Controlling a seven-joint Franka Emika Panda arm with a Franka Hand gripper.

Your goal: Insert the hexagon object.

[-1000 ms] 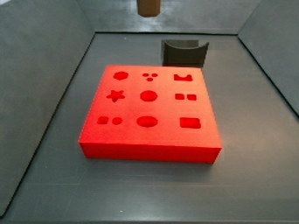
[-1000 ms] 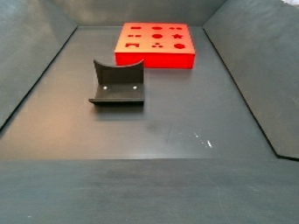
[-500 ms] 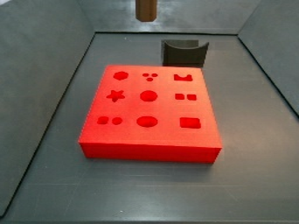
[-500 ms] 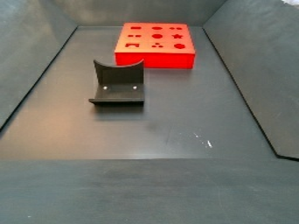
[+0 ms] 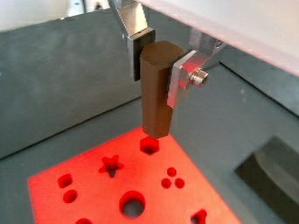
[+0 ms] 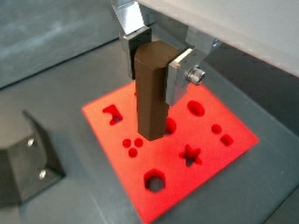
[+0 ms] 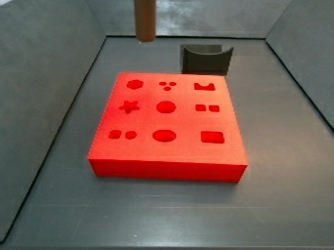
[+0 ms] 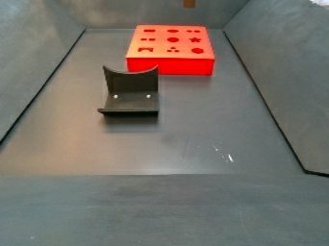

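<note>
So far the gripper (image 5: 162, 63) grasps the hexagon object (image 5: 156, 92) upright between its fingers (image 5: 184, 77), well above the red block (image 7: 167, 125). Judging by this, pickup is done; alignment over the hexagonal hole and insertion remain.

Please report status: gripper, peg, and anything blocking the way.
Gripper shut on brown peg, high above red block. Peg upright, not inserted. Nothing between peg and block; dark fixture stands behind the block.

Dark grey matte floor (image 8: 180, 187) all round, hemmed in by sloping grey side walls (image 7: 39, 98), a paler back wall (image 7: 216, 15) beyond, a small glint of light (image 8: 221, 152) on the floor.
</note>
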